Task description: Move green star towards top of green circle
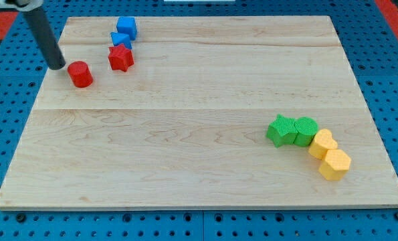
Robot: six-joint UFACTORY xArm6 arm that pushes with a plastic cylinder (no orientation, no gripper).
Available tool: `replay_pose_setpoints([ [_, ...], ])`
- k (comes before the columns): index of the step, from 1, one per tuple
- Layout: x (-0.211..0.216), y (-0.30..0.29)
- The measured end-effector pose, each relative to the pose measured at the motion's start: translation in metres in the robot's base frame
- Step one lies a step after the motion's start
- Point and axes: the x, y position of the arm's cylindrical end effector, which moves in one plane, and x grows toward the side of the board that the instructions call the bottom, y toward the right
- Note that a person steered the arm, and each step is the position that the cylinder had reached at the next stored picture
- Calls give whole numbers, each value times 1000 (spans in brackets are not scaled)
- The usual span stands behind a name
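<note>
At the view's upper left, my tip (57, 66) rests on the wooden counter (185, 134), with the dark rod rising from it toward the view's top-left corner. I carry no jaws; the arm ends in this rod alone, so there is nothing to stand apart or together. Just to the view's right of my tip sits the red cylinder (80, 73), near it but with a narrow gap between them. Further right lies the red star (121, 58), and above that a blue block (121, 40) of unclear shape, which touches or nearly touches the blue cube (126, 27) close to the counter's top edge. The green star (281, 130) lies far from my tip, in the lower right part of the counter. It is pressed against the view's left side of the green circle (306, 130), the two sitting at roughly the same height in the view. The green circle in turn touches a yellow block (323, 144) at its lower right, and a second yellow block (335, 164), roughly hexagonal, touches the first one below it, so the four pieces form a curved chain running down toward the view's right. The counter rests on a blue perforated base (185, 227).
</note>
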Motion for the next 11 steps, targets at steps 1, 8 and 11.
replay_pose_setpoints([
  [1, 13, 24],
  [8, 84, 201],
  [11, 88, 347],
])
